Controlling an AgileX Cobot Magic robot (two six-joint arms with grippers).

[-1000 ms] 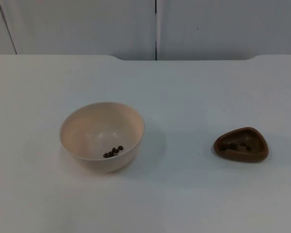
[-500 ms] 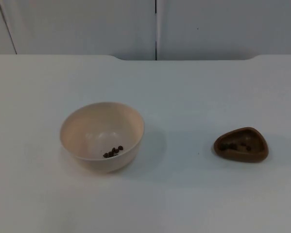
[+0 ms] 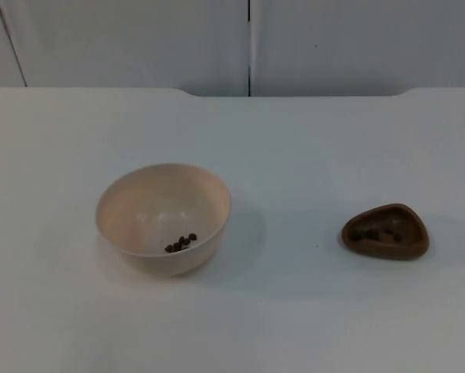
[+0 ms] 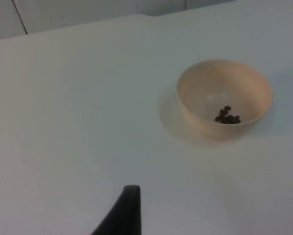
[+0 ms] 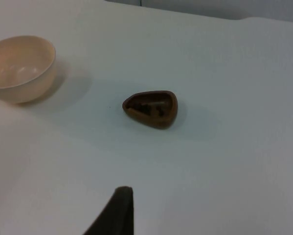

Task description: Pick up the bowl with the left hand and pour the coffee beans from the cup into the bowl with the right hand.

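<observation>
On the table, bowl sits upright with a few beans already inside, cup well apart to its right, holding beans too. Both arms wait off the objects (finger spread can't be told), nothing gripped. Judged pre-grasp: next, left gripper must reach the bowl's rim and lift.
</observation>
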